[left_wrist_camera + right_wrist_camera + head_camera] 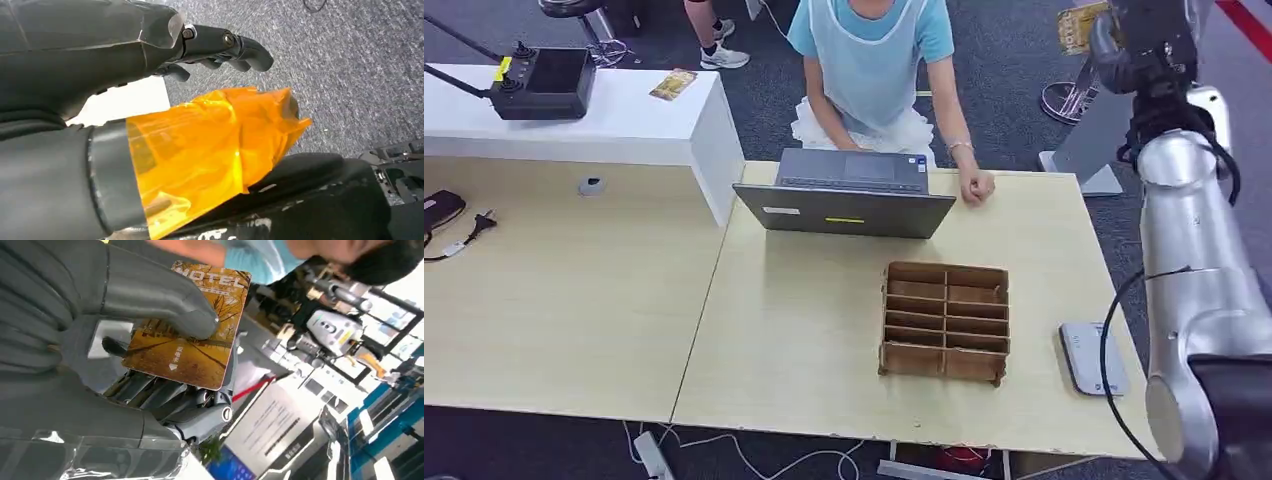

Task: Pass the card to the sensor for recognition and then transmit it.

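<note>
My right hand (1140,42) is raised high at the far right, above the table's back corner. It pinches a golden-yellow hotel card (1080,27) by one end. In the right wrist view the thick grey thumb (155,297) presses on the card (197,347) and the darker fingers (200,415) lie behind it. The sensor (1092,357), a flat white-grey pad, lies on the table near its right edge, well below the hand. My left hand (220,45) hangs over grey carpet with nothing in it, its thumb wrapped in orange film (210,145).
A cardboard divider box (945,320) sits left of the sensor on the light wooden table (804,340). An open laptop (849,195) stands at the back, where a person (874,70) sits with a hand (976,186) on the table. Another card (673,85) lies on the white counter.
</note>
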### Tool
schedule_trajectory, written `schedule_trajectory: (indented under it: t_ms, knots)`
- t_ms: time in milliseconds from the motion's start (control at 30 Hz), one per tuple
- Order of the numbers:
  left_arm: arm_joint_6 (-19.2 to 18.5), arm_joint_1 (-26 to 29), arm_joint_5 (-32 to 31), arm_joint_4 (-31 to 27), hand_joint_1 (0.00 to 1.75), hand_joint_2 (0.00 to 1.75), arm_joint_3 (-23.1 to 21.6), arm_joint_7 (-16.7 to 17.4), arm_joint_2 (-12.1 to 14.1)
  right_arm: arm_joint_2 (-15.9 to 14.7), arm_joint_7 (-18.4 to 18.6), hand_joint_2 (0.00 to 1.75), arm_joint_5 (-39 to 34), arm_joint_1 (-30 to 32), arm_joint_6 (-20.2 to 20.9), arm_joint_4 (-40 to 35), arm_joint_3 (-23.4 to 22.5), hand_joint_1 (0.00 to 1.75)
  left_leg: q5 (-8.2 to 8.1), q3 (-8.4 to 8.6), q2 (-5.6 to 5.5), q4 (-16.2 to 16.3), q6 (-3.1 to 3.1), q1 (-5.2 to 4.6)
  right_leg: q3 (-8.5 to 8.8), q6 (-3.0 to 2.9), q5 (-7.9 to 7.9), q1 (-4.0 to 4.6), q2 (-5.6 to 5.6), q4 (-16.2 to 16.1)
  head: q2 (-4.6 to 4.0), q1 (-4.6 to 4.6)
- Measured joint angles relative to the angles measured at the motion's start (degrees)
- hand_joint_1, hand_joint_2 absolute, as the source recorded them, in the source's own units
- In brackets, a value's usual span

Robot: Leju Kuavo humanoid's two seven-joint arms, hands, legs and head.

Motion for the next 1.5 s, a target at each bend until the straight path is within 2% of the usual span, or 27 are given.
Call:
schedule_trajectory:
  t_ms: [167, 267, 567, 700, 867, 1067, 1267, 1500]
  knots:
    - [0.39, 0.07, 0.53, 0.00, 0.00, 0.00, 0.07, 0.00, 0.00, -0.55, -0.46, 1.75, -14.03, 2.63, 6.34, -3.44, -3.38, 1.75, 0.00, 0.00, 0.00, 0.00, 0.00, 0.00, 0.00, 0.00, 0.00, 0.00, -0.01, 0.00, 0.00, 0.00]
    - [0.44, 0.10, 0.64, 0.00, 0.00, 0.00, 0.11, 0.00, 0.00, -1.47, -0.46, 1.75, -20.66, 4.45, 8.72, -5.47, -4.77, 1.75, 0.00, -0.01, -0.01, 0.00, 0.00, 0.00, 0.01, 0.00, 0.00, 0.00, -0.03, -0.01, 0.00, 0.00]
    - [0.46, 0.12, 0.70, 0.00, 0.00, 0.00, 0.46, 0.00, 0.00, -3.06, -0.40, 1.75, -23.11, 6.58, 9.15, -8.05, -5.89, 1.75, 0.00, 0.01, 0.02, 0.00, 0.00, 0.00, 0.01, 0.00, 0.00, 0.00, 0.00, -0.01, 0.00, -0.02]
    - [0.57, 0.13, 1.16, 0.00, 0.00, 0.00, 0.81, 0.00, 0.00, -4.14, -0.53, 1.75, -30.31, 8.87, 12.37, -9.83, -6.28, 1.75, 0.00, 0.02, 0.00, 0.00, 0.00, 0.00, 0.02, 0.00, 0.00, 0.00, -0.02, -0.01, 0.00, 0.00]
    - [0.92, 0.14, 1.64, 0.00, 0.00, 0.00, 1.31, 0.00, 0.00, -6.56, -0.86, 1.75, -41.98, 15.84, 18.08, -14.16, -6.48, 1.75, -0.05, 0.00, -0.01, 0.00, 0.05, 0.00, 0.03, 0.01, -0.02, 0.00, -0.03, -0.05, 0.00, 0.00]
    - [1.27, 0.18, 2.21, 0.00, 0.00, 0.00, 1.79, 0.00, 0.02, -7.63, -1.73, 1.75, -47.97, 26.62, 17.86, -20.49, -7.48, 1.75, -0.10, -0.01, -0.01, -0.01, 0.09, 0.00, 0.02, 0.03, -0.03, 0.00, -0.03, -0.07, 0.00, 0.00]
    - [1.42, 0.25, 2.43, 0.00, 0.00, 0.00, 2.45, 0.37, 0.11, -8.37, -2.74, 1.75, -51.07, 35.70, 18.27, -23.99, -9.80, 1.75, -0.11, -0.02, -0.02, -0.01, 0.10, 0.00, 0.03, 0.06, -0.06, 0.00, -0.04, -0.07, 0.00, -0.02]
    - [1.58, 0.43, 2.89, 0.00, 0.00, 0.00, 2.93, 0.37, 0.42, -9.97, -3.44, 1.75, -51.42, 44.00, 19.15, -26.09, -13.06, 1.75, -0.14, -0.03, -0.01, -0.01, 0.14, -0.01, 0.03, 0.08, -0.07, 0.00, -0.06, -0.09, 0.00, 0.00]
